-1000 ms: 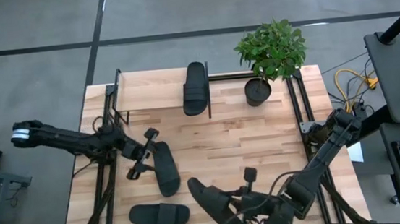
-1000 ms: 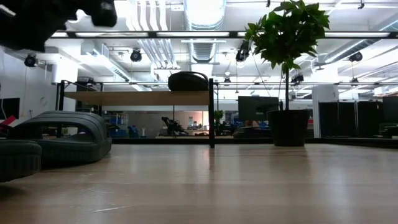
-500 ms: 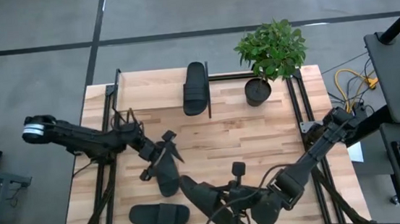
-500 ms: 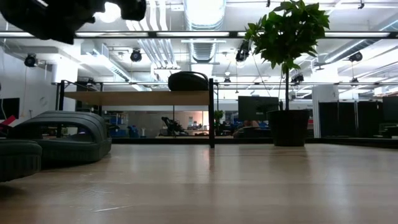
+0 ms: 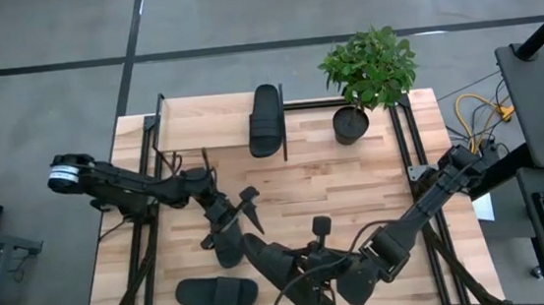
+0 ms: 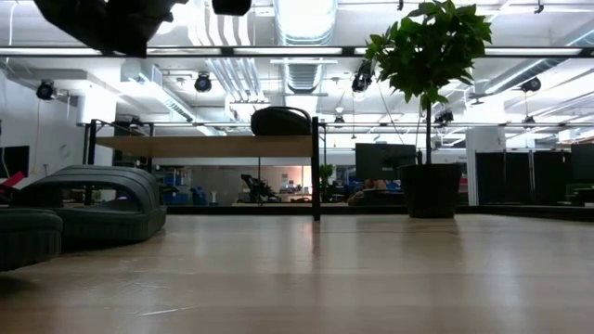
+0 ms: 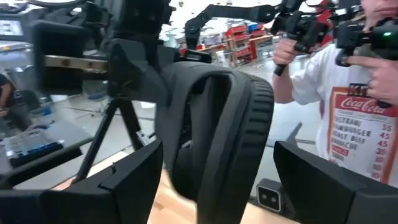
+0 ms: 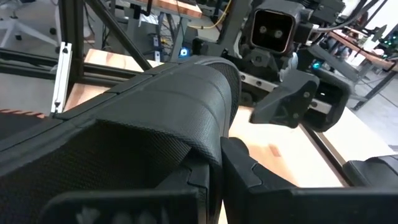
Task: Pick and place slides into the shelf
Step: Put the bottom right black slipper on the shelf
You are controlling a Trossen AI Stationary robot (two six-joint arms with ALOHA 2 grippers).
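Note:
Four black slides show. One slide point(image 5: 265, 120) lies on the shelf point(image 5: 206, 126), at its right end by a post. Another slide point(image 5: 223, 244) lies on the table under my left gripper, and a third slide point(image 5: 215, 294) lies near the table's near-left corner. My right gripper point(image 5: 309, 270) is shut on the fourth slide point(image 5: 274, 266), held over the near middle of the table. My left gripper point(image 5: 231, 221) is open. In the left wrist view its fingers stand on either side of the held slide point(image 7: 217, 130); whether they touch it I cannot tell. My right gripper pinches the slide between its two fingers point(image 8: 245, 171) at a thin edge of the textured rubber point(image 8: 208, 152); whether that is sole or strap I cannot tell. It reaches in from the table's right. The slide is lifted clear and tilted, its free end toward my left gripper.
A potted plant point(image 5: 364, 75) stands at the far right of the table, next to the shelf. A black post point(image 6: 316, 167) marks the shelf's right end. Beyond the table a person in a white printed shirt point(image 7: 348, 87) holds hand controllers. Bare wood lies between plant and grippers.
My left gripper has swung from the table's left side toward the right, up to the held slide, staying open. My right gripper has carried its slide toward the table's left and a little farther away, meeting the left gripper. The other slides have stayed put.

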